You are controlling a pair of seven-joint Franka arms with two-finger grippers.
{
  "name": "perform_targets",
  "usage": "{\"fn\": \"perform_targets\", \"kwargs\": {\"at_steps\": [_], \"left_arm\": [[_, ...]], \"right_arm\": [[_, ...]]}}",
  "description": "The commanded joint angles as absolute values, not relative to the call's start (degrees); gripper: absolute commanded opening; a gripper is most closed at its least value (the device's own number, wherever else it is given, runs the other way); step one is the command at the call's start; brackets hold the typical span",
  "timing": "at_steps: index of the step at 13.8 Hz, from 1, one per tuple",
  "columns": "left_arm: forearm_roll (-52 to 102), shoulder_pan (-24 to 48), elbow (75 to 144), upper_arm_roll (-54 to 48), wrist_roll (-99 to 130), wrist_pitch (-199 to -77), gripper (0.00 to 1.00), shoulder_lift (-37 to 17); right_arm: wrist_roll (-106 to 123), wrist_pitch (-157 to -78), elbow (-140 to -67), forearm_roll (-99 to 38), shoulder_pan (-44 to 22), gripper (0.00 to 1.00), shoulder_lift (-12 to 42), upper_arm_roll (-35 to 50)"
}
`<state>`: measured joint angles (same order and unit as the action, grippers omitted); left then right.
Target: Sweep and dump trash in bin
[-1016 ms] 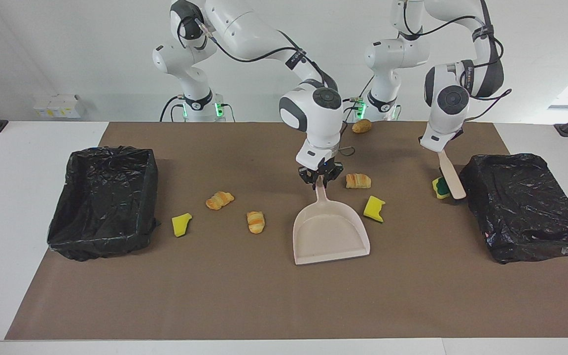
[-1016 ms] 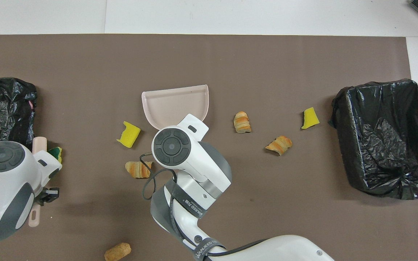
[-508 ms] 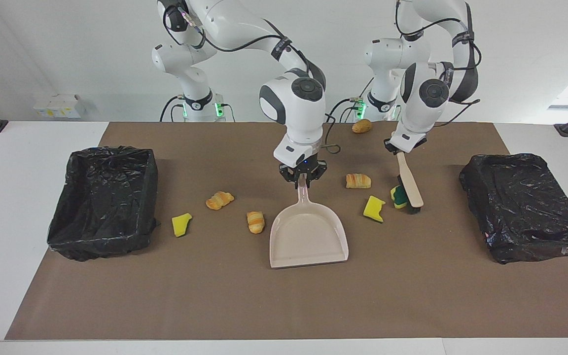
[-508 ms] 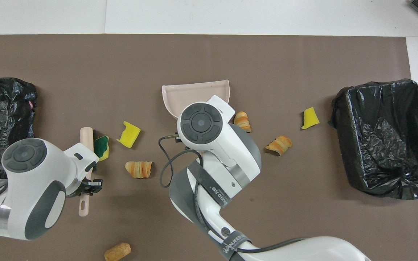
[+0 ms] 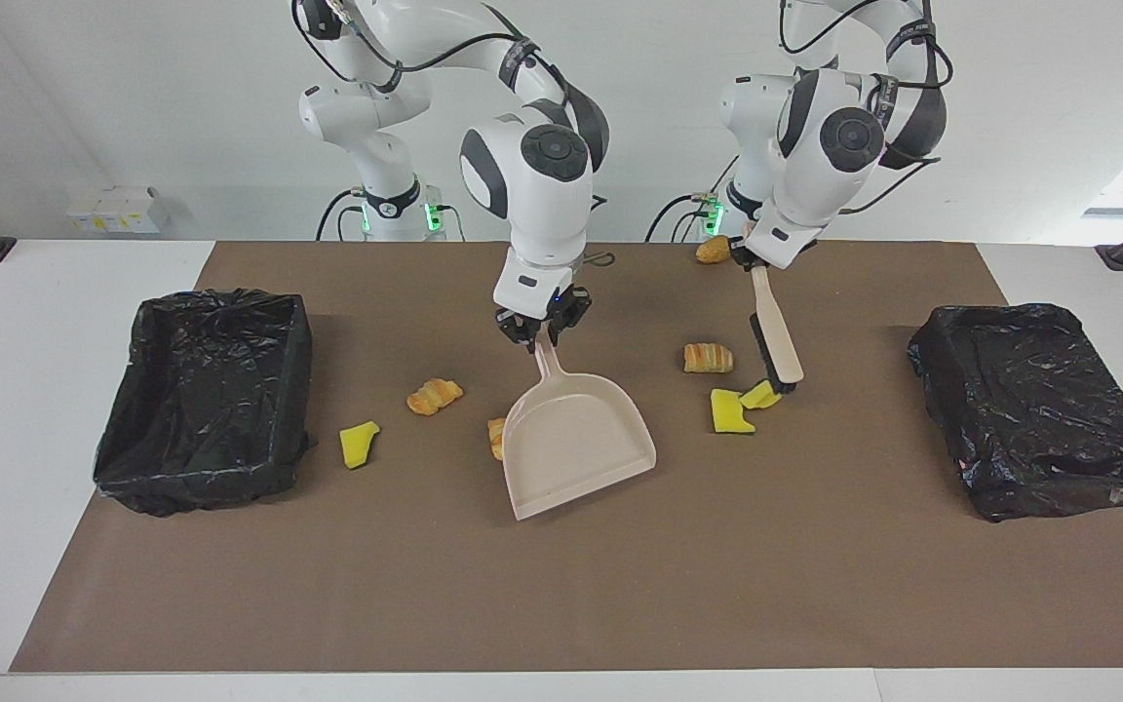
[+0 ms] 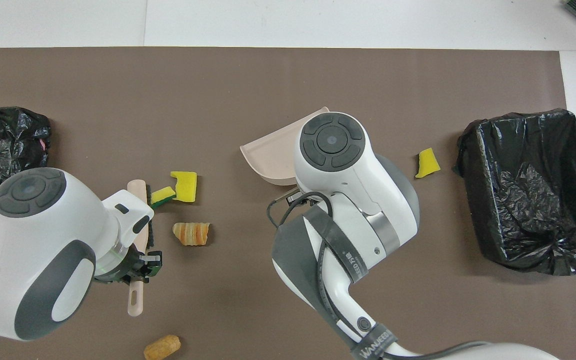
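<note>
1. Brown mat (image 5: pixel 561 585): the work surface, with a black-lined bin (image 5: pixel 206 395) at the right arm's end and a second bin (image 5: pixel 1039 405) at the left arm's end.
2. Dustpan (image 5: pixel 576 444): tilted at mid-mat; right gripper (image 5: pixel 542 334) clamped on its handle.
3. Brush (image 5: pixel 776 336): left gripper (image 5: pixel 755 261) clamped on its handle; its head touches a green-backed sponge (image 5: pixel 761 395).
4. Trash around the dustpan: yellow sponge (image 5: pixel 729 411) touching the green-backed one; croissant (image 5: pixel 708 358) nearer the robots; a second croissant (image 5: pixel 496 438) against the pan's side; a third (image 5: pixel 435 395) and a sponge chunk (image 5: pixel 359 444) toward the right arm's end; potato (image 5: pixel 715 251) by the robots.

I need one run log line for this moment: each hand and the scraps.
left hand: holds brush | brush: touches sponge pieces | right hand: holds dustpan
</note>
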<state>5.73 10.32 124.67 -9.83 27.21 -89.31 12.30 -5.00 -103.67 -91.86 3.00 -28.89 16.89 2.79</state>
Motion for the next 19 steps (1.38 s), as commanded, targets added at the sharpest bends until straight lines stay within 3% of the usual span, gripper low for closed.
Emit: {"fn": "perform_targets", "kwargs": {"at_steps": [1,5,9,13,19], "left_arm": [[6.5,12.9,126.1,-10.1,37.6,-82.1,0.00,15.4],[12.6,17.7,133.6,-10.2,58.0,-81.0,0.00,22.4],[19.8,24.8,134.5,-10.2,75.5,-76.5,0.00,24.8],[26.8,30.2,141.4,-10.5,85.9,-78.7,0.00,27.4],[30.1,35.8,151.2,-11.0,88.9,-81.2,0.00,32.1]], "right_arm": [[8.1,-101.4,-93.4,3.3,-27.0,0.00,15.2,3.5],[40.6,-102.7,-93.3,3.3,-24.9,0.00,15.6,3.4],[50.0,-105.0,-93.8,3.3,-23.6,0.00,16.1,3.5],[61.6,-111.7,-96.7,3.4,-22.8,0.00,16.7,3.4],[63.8,-113.9,-97.2,7.3,-25.6,0.00,19.4,3.4]]}}
